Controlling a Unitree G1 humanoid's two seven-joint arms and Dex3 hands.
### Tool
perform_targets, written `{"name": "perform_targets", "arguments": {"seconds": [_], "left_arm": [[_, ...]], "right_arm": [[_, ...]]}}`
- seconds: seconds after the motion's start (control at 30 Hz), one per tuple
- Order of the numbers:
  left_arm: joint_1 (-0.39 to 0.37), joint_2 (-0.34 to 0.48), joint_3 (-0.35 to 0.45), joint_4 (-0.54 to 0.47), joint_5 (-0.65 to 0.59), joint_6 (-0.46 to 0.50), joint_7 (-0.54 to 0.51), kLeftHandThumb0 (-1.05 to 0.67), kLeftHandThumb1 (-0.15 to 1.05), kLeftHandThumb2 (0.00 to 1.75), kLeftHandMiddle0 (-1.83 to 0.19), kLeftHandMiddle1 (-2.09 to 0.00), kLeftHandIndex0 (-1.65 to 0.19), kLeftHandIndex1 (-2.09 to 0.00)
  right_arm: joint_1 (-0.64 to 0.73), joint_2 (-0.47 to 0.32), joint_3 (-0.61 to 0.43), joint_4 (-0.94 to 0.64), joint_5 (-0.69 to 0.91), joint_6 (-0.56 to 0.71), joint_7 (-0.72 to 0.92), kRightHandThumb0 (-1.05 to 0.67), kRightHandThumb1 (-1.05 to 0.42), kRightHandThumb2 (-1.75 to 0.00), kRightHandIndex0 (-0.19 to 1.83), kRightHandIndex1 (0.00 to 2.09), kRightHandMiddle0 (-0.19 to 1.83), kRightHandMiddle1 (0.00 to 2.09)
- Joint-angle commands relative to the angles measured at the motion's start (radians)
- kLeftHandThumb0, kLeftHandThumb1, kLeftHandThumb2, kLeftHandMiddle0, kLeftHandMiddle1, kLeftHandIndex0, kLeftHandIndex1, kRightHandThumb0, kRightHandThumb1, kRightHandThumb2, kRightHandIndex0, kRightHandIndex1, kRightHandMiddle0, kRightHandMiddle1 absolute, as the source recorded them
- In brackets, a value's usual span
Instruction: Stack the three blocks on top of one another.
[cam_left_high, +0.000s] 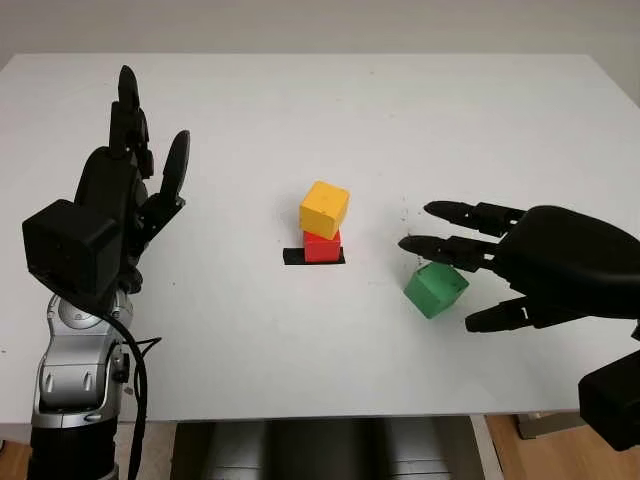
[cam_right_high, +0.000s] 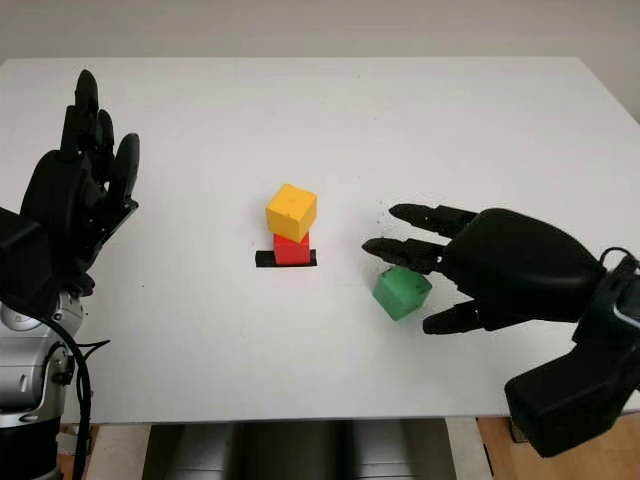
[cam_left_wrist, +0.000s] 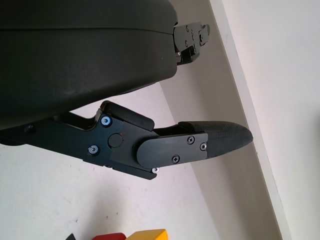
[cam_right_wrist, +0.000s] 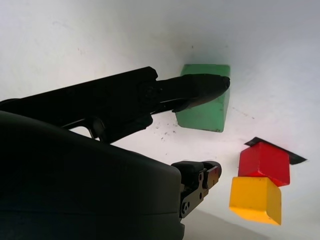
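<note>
Right eye view — green block (cam_right_high: 402, 291) lies below fingers of the open right hand (cam_right_high: 500, 268).

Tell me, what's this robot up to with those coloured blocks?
It is stacking blocks. The yellow block already sits on the red block mid-table. The right hand is above the green block, which is tilted beside the stack, not yet on it. The left hand is open, raised off to the side.
</note>
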Motion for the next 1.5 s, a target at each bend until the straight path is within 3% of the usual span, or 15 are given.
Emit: {"name": "perform_targets", "arguments": {"seconds": [0.0, 0.47, 1.1, 1.23, 1.47], "left_arm": [[0.003, 0.007, 0.008, -0.019, -0.004, -0.011, -0.004, -0.73, 1.05, 0.54, 0.19, 0.00, 0.19, 0.00], [0.018, 0.012, 0.008, -0.010, 0.010, -0.023, -0.010, -0.73, 1.05, 0.55, 0.19, 0.00, 0.19, 0.00], [0.023, 0.005, 0.008, -0.012, 0.006, -0.028, -0.014, -0.72, 1.05, 0.55, 0.19, 0.00, 0.19, 0.00], [0.022, 0.002, 0.009, -0.009, 0.001, -0.033, -0.015, -0.73, 1.05, 0.55, 0.19, 0.00, 0.19, 0.00], [0.021, 0.005, 0.007, -0.004, 0.013, -0.036, -0.012, -0.72, 1.05, 0.55, 0.19, 0.00, 0.19, 0.00]], "right_arm": [[-0.001, 0.019, 0.017, 0.026, -0.015, -0.008, -0.029, -0.54, -1.05, -0.22, 0.12, 0.06, 0.25, 0.06], [-0.099, 0.037, 0.102, 0.137, -0.072, -0.013, -0.123, -0.57, -1.05, -0.11, 0.21, 0.09, 0.37, 0.11], [-0.205, 0.034, 0.179, 0.190, -0.048, 0.023, -0.074, -0.59, -0.99, -0.05, 0.36, 0.13, 0.54, 0.29], [-0.214, 0.033, 0.184, 0.195, -0.048, 0.025, -0.067, -0.59, -0.97, -0.05, 0.39, 0.14, 0.39, 0.63], [-0.223, 0.032, 0.186, 0.201, -0.054, 0.036, -0.063, -0.48, -0.93, -0.05, 0.45, 0.16, 0.42, 0.81]]}}
